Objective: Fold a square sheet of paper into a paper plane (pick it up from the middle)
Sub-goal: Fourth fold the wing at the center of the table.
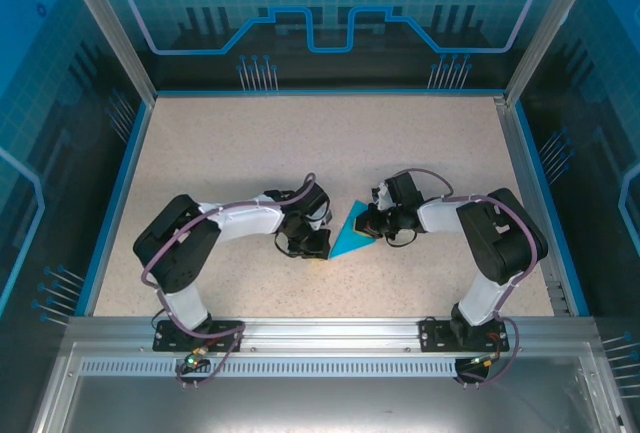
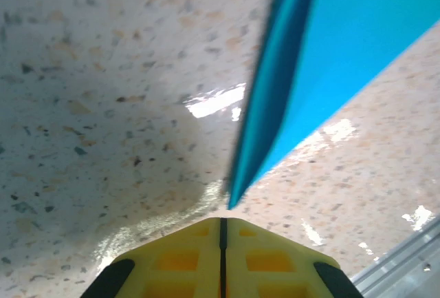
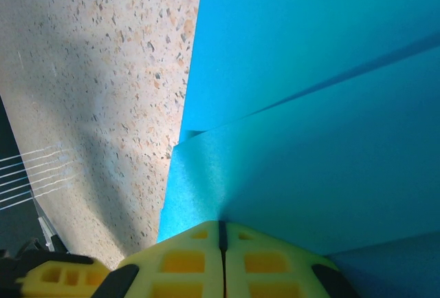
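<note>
Yellow-fingered, my right gripper is pinched on a flap of the paper plane, which lies half-folded on the table between my arms. My left gripper is closed empty beside its tip. Thin, limp, tearable: I'd grip layered creases.

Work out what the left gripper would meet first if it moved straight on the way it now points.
Probably the folded paper: its pointed corner lies just ahead of the shut fingers, apparently almost touching, with the table beyond.
</note>
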You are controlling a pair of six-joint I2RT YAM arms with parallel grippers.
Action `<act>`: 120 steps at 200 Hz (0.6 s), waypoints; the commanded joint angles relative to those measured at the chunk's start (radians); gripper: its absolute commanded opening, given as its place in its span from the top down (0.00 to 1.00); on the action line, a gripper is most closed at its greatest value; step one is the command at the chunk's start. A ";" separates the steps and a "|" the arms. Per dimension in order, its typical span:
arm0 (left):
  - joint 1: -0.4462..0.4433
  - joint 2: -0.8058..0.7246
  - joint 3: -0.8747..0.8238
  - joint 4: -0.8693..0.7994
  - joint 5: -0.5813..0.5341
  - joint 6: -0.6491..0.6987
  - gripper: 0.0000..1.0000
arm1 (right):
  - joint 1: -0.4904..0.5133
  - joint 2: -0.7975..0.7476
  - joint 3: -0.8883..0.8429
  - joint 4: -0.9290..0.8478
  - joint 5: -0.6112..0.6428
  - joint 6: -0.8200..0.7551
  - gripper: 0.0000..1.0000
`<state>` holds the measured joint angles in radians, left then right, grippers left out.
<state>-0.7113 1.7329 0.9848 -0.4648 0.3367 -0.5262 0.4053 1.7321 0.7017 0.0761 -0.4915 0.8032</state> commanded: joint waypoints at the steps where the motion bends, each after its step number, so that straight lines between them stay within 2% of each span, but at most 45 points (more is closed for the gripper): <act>1: 0.005 -0.065 -0.004 0.092 0.007 -0.043 0.92 | -0.003 0.057 -0.016 -0.094 0.125 -0.027 0.94; 32: 0.002 -0.025 -0.028 0.230 0.017 -0.119 0.93 | -0.003 0.054 -0.010 -0.098 0.124 -0.027 0.94; 120: -0.003 0.036 -0.083 0.217 0.016 -0.136 0.96 | -0.003 0.048 -0.001 -0.105 0.119 -0.027 0.94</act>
<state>-0.7116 1.7615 0.9276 -0.2478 0.3370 -0.6487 0.4053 1.7340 0.7124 0.0570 -0.4911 0.7998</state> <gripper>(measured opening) 0.050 0.060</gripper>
